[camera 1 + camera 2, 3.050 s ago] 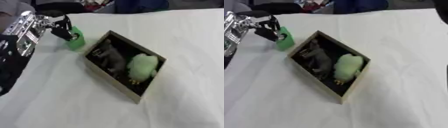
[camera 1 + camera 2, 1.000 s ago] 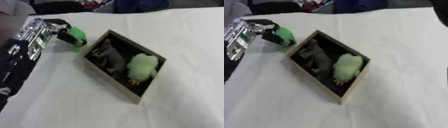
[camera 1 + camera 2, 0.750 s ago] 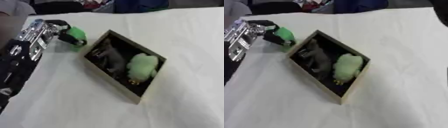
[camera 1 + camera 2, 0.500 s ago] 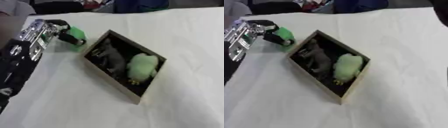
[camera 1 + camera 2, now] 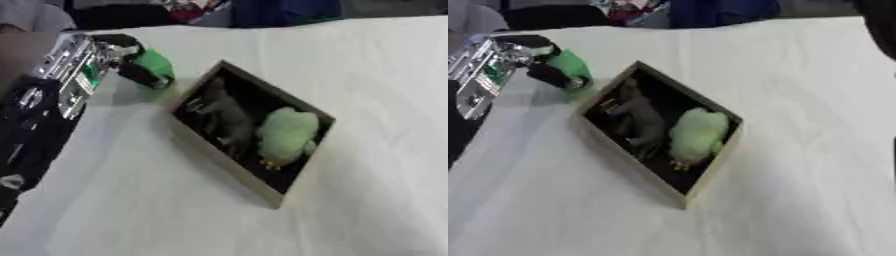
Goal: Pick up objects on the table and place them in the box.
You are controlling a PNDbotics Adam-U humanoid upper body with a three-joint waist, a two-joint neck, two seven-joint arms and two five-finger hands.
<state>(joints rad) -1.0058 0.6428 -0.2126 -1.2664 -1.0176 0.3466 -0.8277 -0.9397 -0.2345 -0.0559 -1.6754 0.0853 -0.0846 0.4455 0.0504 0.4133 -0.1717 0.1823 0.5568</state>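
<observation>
Left hand (image 5: 131, 57) is curled round a green object (image 5: 155, 66), thumb and fingers wrapped on it, so it's pinched between dark fingers up at the upper left of the left eye view. It sits just off the near-left corner of the box (image 5: 229, 165), close to the rim but not over the opening as far as I can tell. Whether it's touching the cloth or held a bit above it, can't say. The arm comes in from the left edge, silver and black with some green bits on the wrist, forearm running down toward the lower left corner.

Surface is a white tablecloth (image 5: 122, 200), a bit wrinkled. The box is a shallow tan tray with a dark inside, lying diagonal across the table. Inside it there's a pale green plush toy (image 5: 285, 135) toward the right half and a grey lumpy thing (image 5: 226, 120) next to it on the left. Beyond the far edge of the table there's dark stuff plus blue and red, too blurry to name.

Right eye view, pretty much the same scene shifted over. Hand still shows wrapped on the green object at upper left, box in the middle with the plush and the grey thing touching side by side. A dark shape (image 5: 881, 25) cuts into the upper right corner, can't tell what it is. No right hand that I can make out.
</observation>
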